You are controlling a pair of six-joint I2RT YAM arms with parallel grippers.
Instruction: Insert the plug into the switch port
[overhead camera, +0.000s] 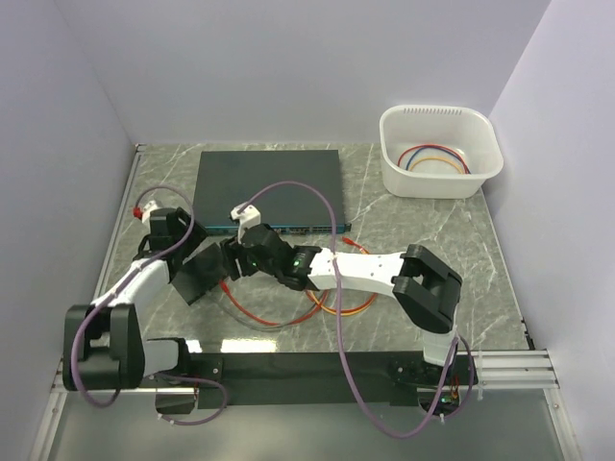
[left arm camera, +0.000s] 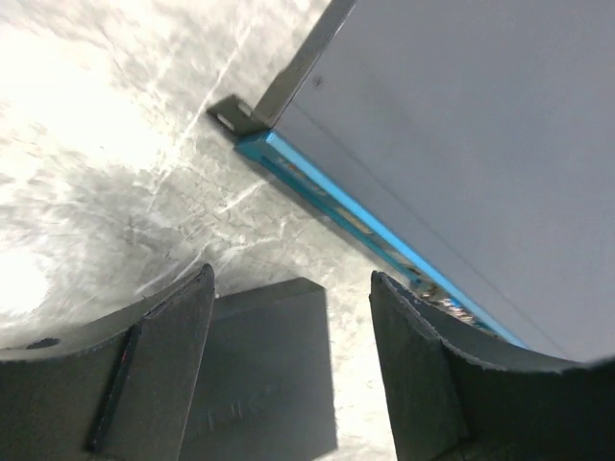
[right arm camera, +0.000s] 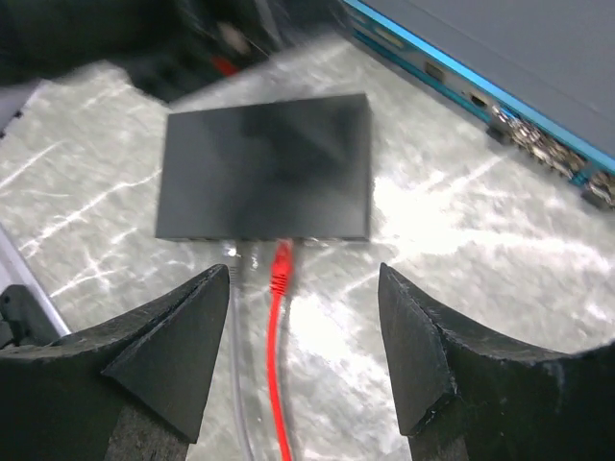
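- The right gripper has its jaws spread wide with nothing between them, low over the marble table.
- Just ahead of its fingers, a red plug on a red cable meets the near edge of a small black slab. A grey cable runs to the same edge beside it. The blur hides whether either is seated.
- The left gripper is also spread and empty, above a corner of the slab.
- The switch lies flat beyond the slab, near it but apart, its teal-blue socket edge facing the arms.
- Loops of orange and red cable lie on the table under the right arm.
- A white tub in the far right corner holds coiled cables.
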